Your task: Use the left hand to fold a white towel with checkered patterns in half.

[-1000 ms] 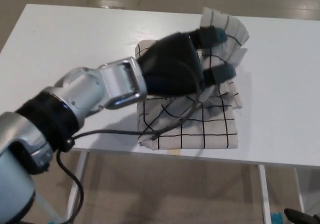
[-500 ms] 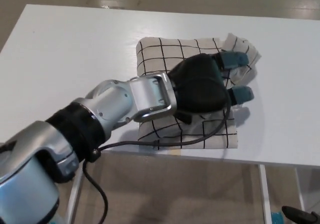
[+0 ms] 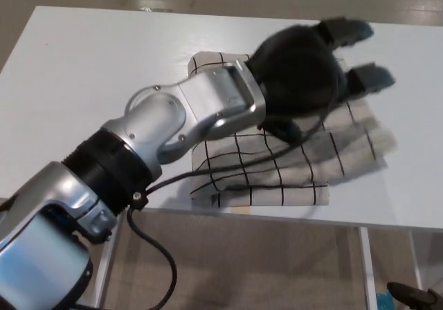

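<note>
Left hand above the towel's far right part, two fingers spread and pointing right past the cloth, gripping nothing; thumb hidden under the palm. Towel lying on the table near the front edge, mostly below and just left of the hand, forearm crossing over its left half. Right-hand flap blurred and bulging out beyond the lower layer at the right, so not lying flat, and edges not lined up there. Long axis of the cloth roughly left to right across the table, the hand's fingers pointing along it. Hard to tell whether palm is touching the cloth or just above it. Probably late in the fold, the flap loose and free to settle. Right hand only partly in sight at the bottom right corner, so only the left within reach of the towel.
</note>
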